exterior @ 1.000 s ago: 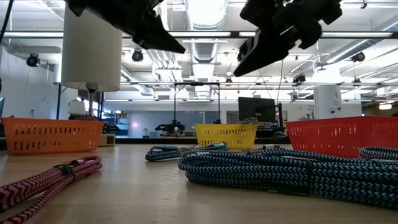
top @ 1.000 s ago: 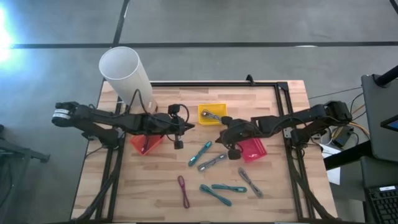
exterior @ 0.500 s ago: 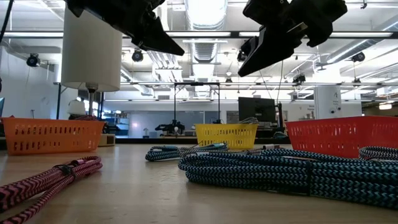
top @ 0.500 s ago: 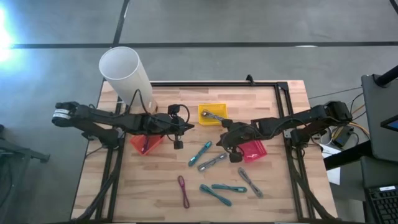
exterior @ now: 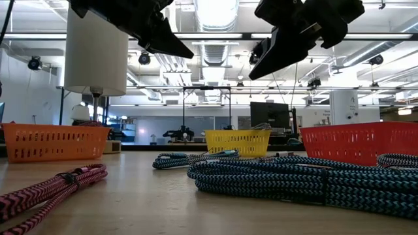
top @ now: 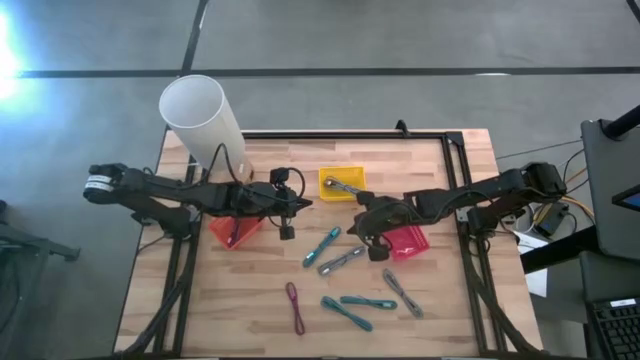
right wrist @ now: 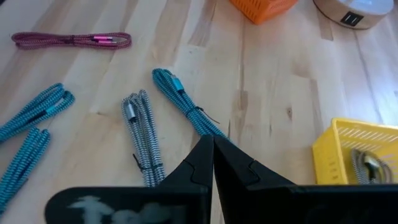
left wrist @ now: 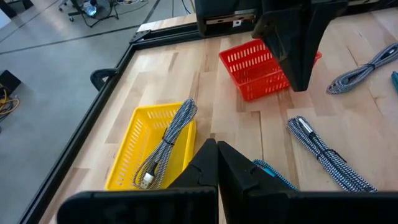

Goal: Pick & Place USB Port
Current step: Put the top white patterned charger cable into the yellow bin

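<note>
Several bundled USB cables lie flat on the wooden table: a teal one (top: 322,245), a grey one (top: 341,260), a pink one (top: 296,306), two more teal ones (top: 347,312) and another grey one (top: 402,292). One more grey cable (left wrist: 168,140) lies inside the yellow basket (top: 342,184). My left gripper (top: 305,203) is shut and hovers between the orange basket (top: 235,230) and the yellow one. My right gripper (top: 358,218) is shut too, hovering beside the red basket (top: 405,241) and above the teal cable (right wrist: 186,109). Neither holds anything.
A tall white cylinder (top: 200,118) stands at the table's far left corner. A black frame (top: 455,140) runs along the far and right edges. In the low view, both grippers (exterior: 189,51) (exterior: 252,76) hang well above the cables. Bare wood lies along the near left.
My right gripper has shifted slightly toward the table's near edge, staying shut. The left arm and the cables have kept still.
</note>
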